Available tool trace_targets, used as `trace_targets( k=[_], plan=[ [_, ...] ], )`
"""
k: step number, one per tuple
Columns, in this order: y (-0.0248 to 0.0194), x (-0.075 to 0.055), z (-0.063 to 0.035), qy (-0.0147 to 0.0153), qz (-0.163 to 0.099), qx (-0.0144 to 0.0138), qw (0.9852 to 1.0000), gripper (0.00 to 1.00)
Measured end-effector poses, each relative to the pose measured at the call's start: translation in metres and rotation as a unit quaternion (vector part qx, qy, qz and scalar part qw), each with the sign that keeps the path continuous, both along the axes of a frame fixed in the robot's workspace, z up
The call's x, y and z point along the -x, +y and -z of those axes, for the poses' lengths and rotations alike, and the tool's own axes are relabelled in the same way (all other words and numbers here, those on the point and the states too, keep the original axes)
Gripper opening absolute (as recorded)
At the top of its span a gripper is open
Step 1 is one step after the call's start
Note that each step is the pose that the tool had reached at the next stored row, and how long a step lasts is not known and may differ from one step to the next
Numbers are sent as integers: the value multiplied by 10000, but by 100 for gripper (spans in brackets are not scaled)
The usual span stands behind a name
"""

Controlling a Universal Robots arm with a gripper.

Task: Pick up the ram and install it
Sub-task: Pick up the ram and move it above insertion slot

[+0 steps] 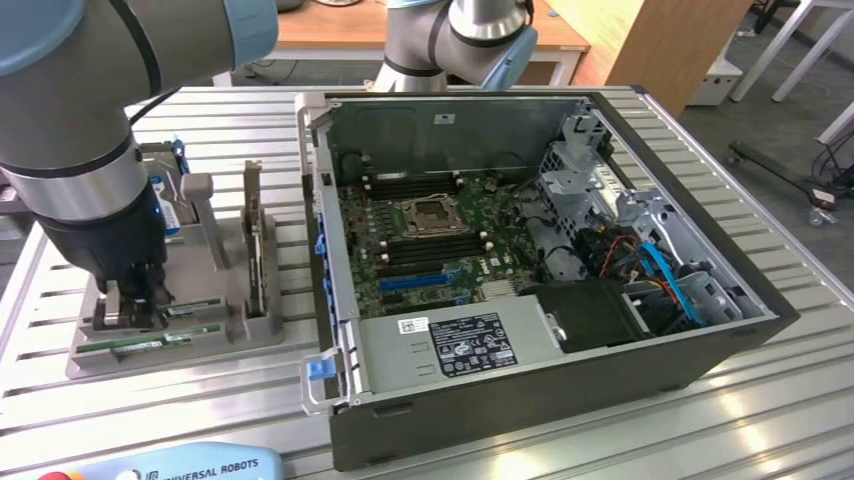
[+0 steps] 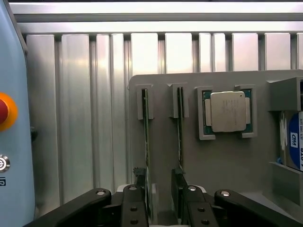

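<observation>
Two ram sticks stand on edge in a grey holder [image 2: 222, 165], seen as thin green strips: one ram [image 2: 146, 127] and a second [image 2: 180, 127] beside it. My gripper [image 2: 158, 184] is open and low over the holder, its black fingers [image 2: 137, 189] standing on either side of the first stick's near end without pressing it. In the exterior view the gripper [image 1: 134, 300] sits down on the holder [image 1: 254, 330] at the exterior view's left, with green ram [image 1: 150, 346] just in front of it. The open computer case [image 1: 694, 360] shows the motherboard [image 1: 427, 235] with its memory slots.
A silver processor chip [image 2: 228, 111] and a blue-labelled hard drive [image 2: 291, 142] sit in the same holder. A teach pendant [image 1: 174, 465] with a red button [image 2: 5, 111] lies near the holder. Everything rests on a ribbed aluminium table [image 1: 747, 420].
</observation>
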State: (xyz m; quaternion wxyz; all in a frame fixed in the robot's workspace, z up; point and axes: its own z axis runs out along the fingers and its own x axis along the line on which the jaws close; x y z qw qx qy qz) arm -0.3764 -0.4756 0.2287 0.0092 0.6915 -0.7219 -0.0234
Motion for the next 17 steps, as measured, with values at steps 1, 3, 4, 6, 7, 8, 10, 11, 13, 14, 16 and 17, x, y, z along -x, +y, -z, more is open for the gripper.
trace_targets(
  k=[1, 3, 4, 6, 7, 8, 10, 11, 13, 14, 16, 17],
  plan=[
    [0, 0, 9, 0, 0, 0, 10000, 36],
    [0, 0, 28, 0, 0, 0, 10000, 36],
    [0, 0, 37, 0, 0, 0, 10000, 36],
    [0, 0, 56, 0, 0, 0, 10000, 36],
    [0, 0, 65, 0, 0, 0, 10000, 36],
    [0, 0, 74, 0, 0, 0, 10000, 36],
    [0, 0, 92, 0, 0, 0, 10000, 36],
    [0, 0, 101, 0, 0, 0, 10000, 36],
    [0, 0, 121, 0, 0, 0, 10000, 36],
    [0, 0, 129, 0, 0, 0, 10000, 36],
    [0, 0, 147, 0, 0, 0, 10000, 36],
    [-1, 0, 152, 1, 0, 1, 10000, 36]
  ],
)
